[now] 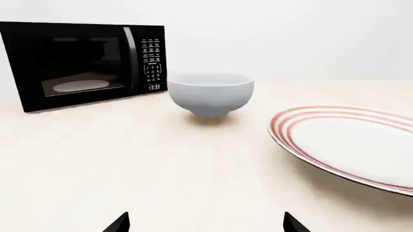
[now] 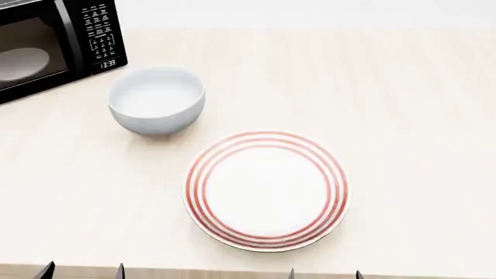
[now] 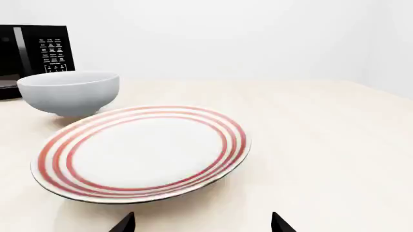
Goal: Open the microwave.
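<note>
The microwave (image 2: 46, 43) stands at the table's far left corner, black, door shut, with a white turntable plate behind the window and a keypad reading 13:33. It also shows in the left wrist view as the microwave (image 1: 84, 63), and its keypad edge as the microwave (image 3: 38, 55) in the right wrist view. My left gripper (image 2: 82, 272) sits at the near table edge, open, far from the oven. My right gripper (image 2: 324, 274) is open too, at the near edge in front of the striped plate. Only the fingertips show.
A pale grey bowl (image 2: 157, 99) stands just right of the microwave. A white plate with red rings (image 2: 266, 190) lies mid-table, between the grippers and the far side. The light wooden table (image 2: 419, 116) stretches to the right.
</note>
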### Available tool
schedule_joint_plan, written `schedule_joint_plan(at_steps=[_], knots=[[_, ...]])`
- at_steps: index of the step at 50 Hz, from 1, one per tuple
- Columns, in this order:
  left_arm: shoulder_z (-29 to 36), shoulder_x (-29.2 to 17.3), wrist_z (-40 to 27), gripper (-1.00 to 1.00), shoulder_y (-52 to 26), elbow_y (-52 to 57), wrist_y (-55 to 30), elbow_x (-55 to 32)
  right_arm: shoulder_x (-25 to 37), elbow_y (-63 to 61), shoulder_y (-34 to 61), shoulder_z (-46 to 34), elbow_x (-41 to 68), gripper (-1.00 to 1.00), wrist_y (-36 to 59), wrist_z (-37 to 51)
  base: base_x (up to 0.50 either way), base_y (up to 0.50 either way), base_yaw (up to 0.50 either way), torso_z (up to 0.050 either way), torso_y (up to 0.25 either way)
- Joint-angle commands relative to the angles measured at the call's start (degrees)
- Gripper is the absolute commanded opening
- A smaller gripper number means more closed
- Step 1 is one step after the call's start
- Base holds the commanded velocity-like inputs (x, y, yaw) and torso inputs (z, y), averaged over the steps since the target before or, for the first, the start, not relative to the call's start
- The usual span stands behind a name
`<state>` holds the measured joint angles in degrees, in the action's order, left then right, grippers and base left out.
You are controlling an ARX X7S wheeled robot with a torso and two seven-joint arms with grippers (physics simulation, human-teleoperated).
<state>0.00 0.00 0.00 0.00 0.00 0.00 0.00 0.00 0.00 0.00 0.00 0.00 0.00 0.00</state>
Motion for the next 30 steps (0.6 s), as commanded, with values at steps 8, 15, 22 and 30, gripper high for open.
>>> schedule_joint_plan(at_steps=[8,15,22,30], knots=[[2.35,-2.63,-3.65,1.00,4.65,12.89,-3.83,-0.33,2.38,-13.10,-4.45,-3.69,1.20,1.00,3.94,3.63,0.00,0.00,0.00,0.000,0.000],[3.72,-3.71,-4.54,1.00,7.32,18.96,-5.01,-0.26,3.75,-20.19,-7.41,-4.74,1.78,1.00,4.12,4.35,0.00,0.00,0.00,0.000,0.000],[4.59,-4.43,-5.23,1.00,7.51,19.25,-4.62,-0.48,4.49,-20.55,-7.73,-5.80,1.86,1.00,3.23,4.94,0.21,0.19,0.00,0.000,0.000],[5.07,-5.01,-6.00,1.00,6.83,17.79,-4.48,-1.02,5.10,-19.27,-7.27,-6.89,1.88,1.00,2.78,5.51,0.34,0.44,0.00,0.000,0.000]])
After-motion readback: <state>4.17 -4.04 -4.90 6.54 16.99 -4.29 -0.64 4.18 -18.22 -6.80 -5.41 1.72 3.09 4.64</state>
